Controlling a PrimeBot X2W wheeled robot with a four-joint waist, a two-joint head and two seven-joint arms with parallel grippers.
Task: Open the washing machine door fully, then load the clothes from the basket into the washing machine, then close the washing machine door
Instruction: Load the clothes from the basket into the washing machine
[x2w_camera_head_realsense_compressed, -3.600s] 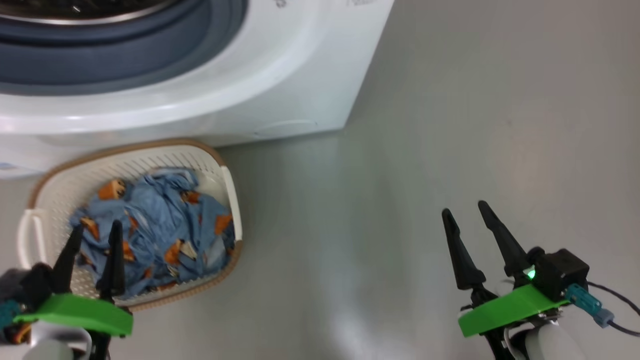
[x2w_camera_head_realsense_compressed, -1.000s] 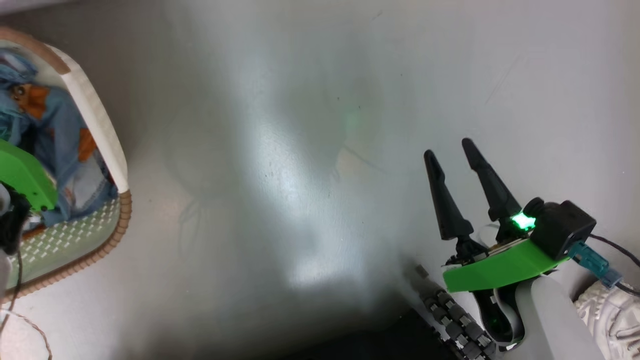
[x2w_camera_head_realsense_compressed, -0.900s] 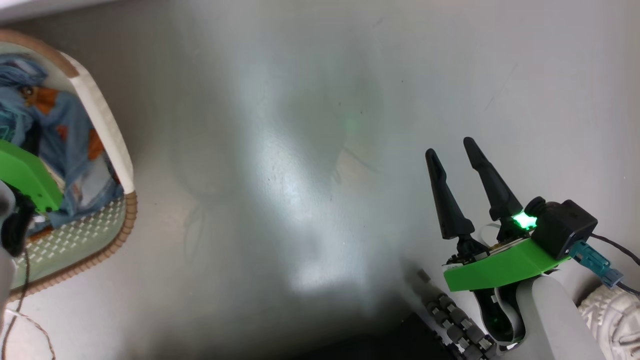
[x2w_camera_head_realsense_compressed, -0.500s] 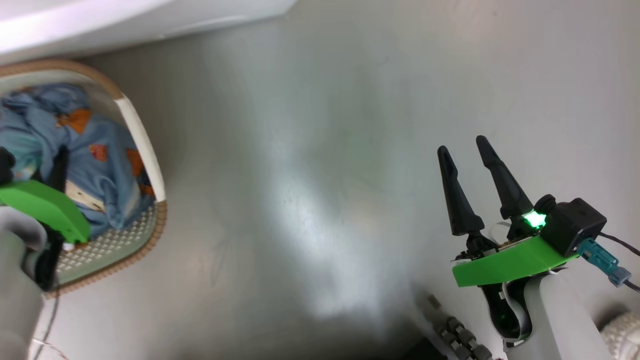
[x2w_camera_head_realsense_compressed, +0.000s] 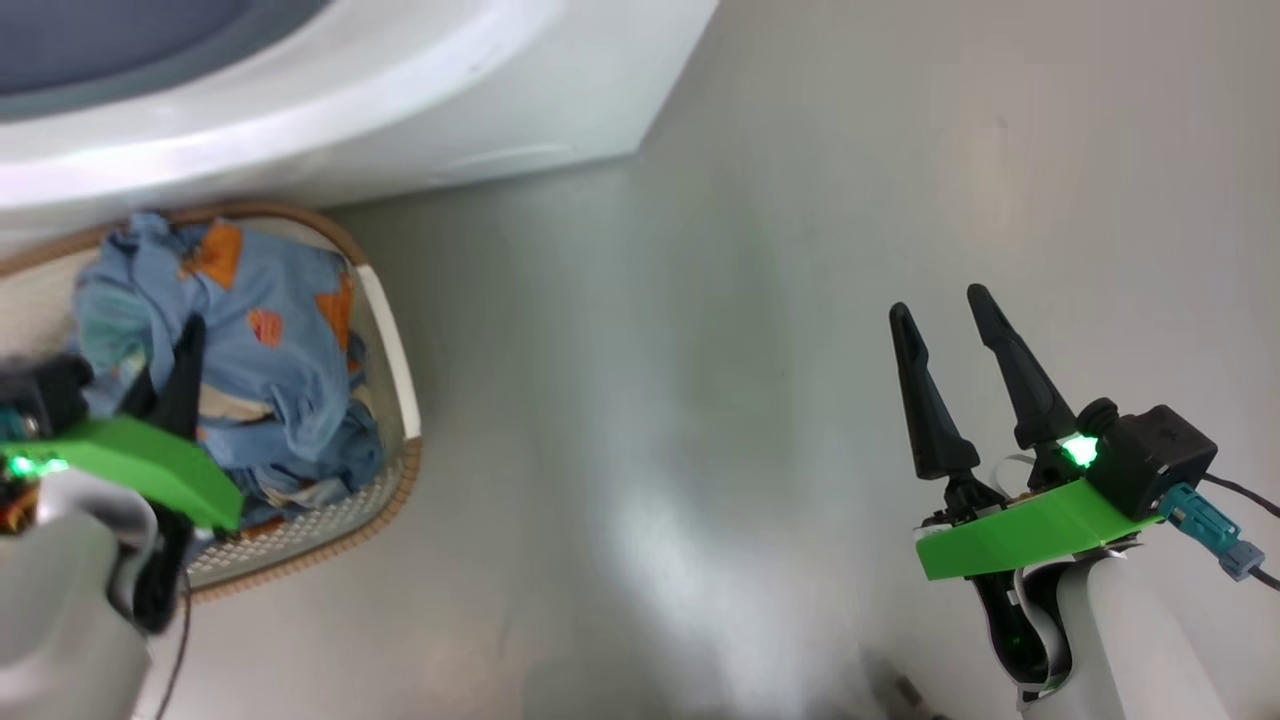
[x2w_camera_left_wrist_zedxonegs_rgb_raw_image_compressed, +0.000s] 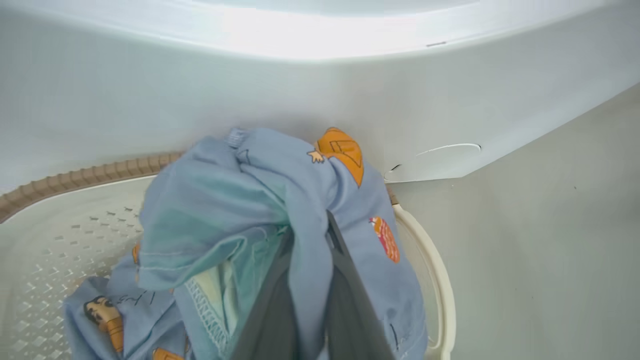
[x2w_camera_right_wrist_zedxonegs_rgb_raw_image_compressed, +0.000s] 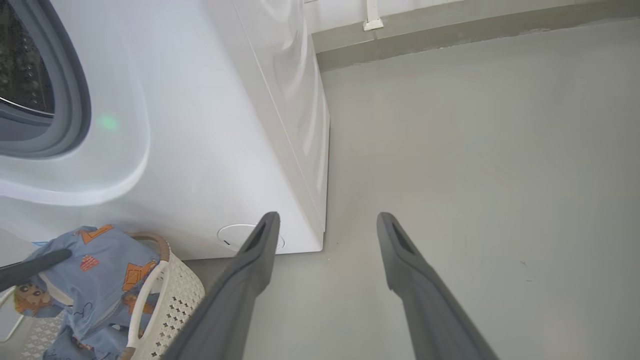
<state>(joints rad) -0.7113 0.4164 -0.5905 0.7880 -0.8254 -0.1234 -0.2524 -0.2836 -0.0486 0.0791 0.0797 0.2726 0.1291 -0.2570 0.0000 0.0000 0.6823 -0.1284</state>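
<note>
The left gripper sits at 8 o'clock in the head view, over the basket, on a pale forearm that rises from the bottom-left corner. It points toward 12 o'clock, at the washing machine. In the left wrist view, the left gripper has its jaws clamped on the clothes. A fold of blue fabric runs down between the two dark fingers and drapes over both. The bundle stands up out of the basket, with its lower end on the perforated floor at 8 o'clock.

The right gripper is at 4 o'clock in the head view, over bare floor and well apart from the basket. Its jaws are apart and hold nothing. In the right wrist view, the right gripper points along the machine's corner. The clothes and the basket lie at 8 o'clock there.

In the head view, the clothes cover one left finger, and the picture's left edge cuts off the basket. The machine's grey seal is cut by the top edge. In the left wrist view, cloth hides the left fingertip. In the right wrist view, the seal and the dark drum run off at 10 o'clock, and a right finger partly covers the round flap.
</note>
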